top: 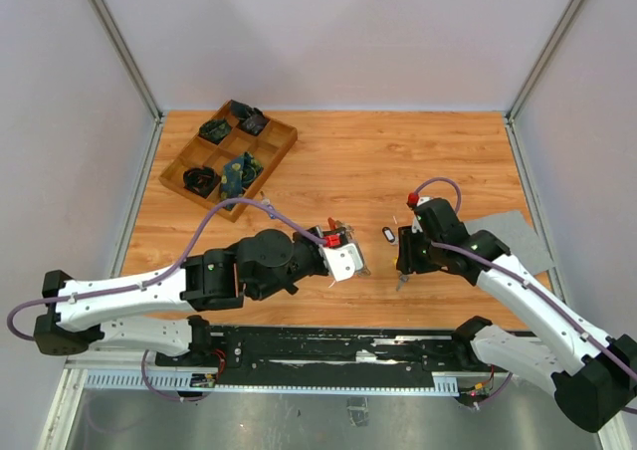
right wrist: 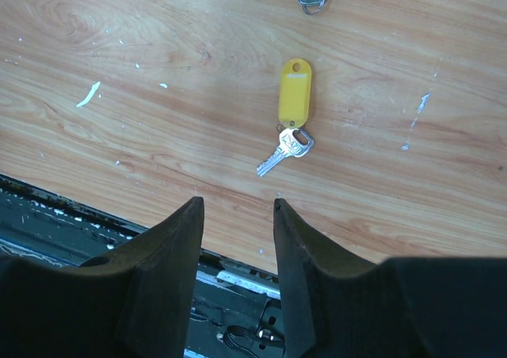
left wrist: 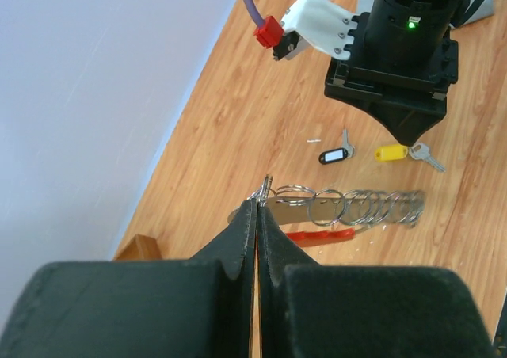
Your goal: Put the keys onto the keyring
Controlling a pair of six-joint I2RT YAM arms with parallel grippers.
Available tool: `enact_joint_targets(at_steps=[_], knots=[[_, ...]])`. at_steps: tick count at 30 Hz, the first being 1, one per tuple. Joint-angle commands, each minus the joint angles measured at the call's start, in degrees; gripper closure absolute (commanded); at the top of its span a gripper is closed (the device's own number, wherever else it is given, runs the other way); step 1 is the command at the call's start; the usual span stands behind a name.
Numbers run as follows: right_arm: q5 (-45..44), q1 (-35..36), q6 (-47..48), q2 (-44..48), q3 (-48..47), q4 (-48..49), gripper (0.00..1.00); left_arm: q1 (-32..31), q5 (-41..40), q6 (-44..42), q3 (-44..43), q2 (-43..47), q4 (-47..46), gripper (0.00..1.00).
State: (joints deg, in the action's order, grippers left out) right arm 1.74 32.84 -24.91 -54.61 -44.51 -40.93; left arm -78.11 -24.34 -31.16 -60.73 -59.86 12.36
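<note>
My left gripper (left wrist: 258, 203) is shut on the near end of the keyring (left wrist: 348, 206), a row of linked silver rings held up above the wood with a red plastic strip (left wrist: 317, 236) beside it. Just beyond it lie a black-tagged key (left wrist: 337, 154) and a yellow-tagged key (left wrist: 396, 152). My right gripper (right wrist: 236, 203) hangs part open over the wood, in from the table's near edge. The yellow-tagged key (right wrist: 295, 97) lies a short way ahead of its fingertips, untouched. In the top view the left gripper (top: 356, 267) and right gripper (top: 402, 279) face each other, with the black-tagged key (top: 388, 234) between them.
A wooden compartment tray (top: 267, 161) with dark items stands at the back left. A grey mat (top: 513, 233) lies at the right edge. The black rail (right wrist: 87, 223) of the arm mount runs along the table's near edge.
</note>
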Motion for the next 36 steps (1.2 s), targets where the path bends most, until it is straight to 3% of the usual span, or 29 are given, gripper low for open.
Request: enact_joint_targets(at_steps=[1,9,17,25,31,36], knots=[[-1.45,-0.50,-1.59,1.65,0.87,0.62,0.58,-3.38,-6.26,-5.28,1.62,3.71,-8.84,1.00],[-1.76,-0.50,-2.42,4.01,1.47,-0.54,0.58,-13.22,-15.02,-16.04,7.23,5.59,-18.63,0.99],[-1.47,-0.50,-2.87,4.60,2.06,-1.07,0.58,-16.88,-18.72,-20.60,9.42,5.22,-22.68,0.99],[-1.47,-0.52,-3.42,4.04,1.46,-2.96,0.61,-16.56,-19.99,-19.64,10.01,4.89,-25.57,0.99],[-1.10,-0.50,-3.85,-0.13,0.41,-6.07,0.64,-9.95,-16.00,-10.45,7.17,5.27,-19.70,0.99],[-2.00,-0.56,-5.99,-4.61,-0.10,-3.23,0.61,-8.14,-14.95,-9.14,6.80,4.63,-18.66,0.99]])
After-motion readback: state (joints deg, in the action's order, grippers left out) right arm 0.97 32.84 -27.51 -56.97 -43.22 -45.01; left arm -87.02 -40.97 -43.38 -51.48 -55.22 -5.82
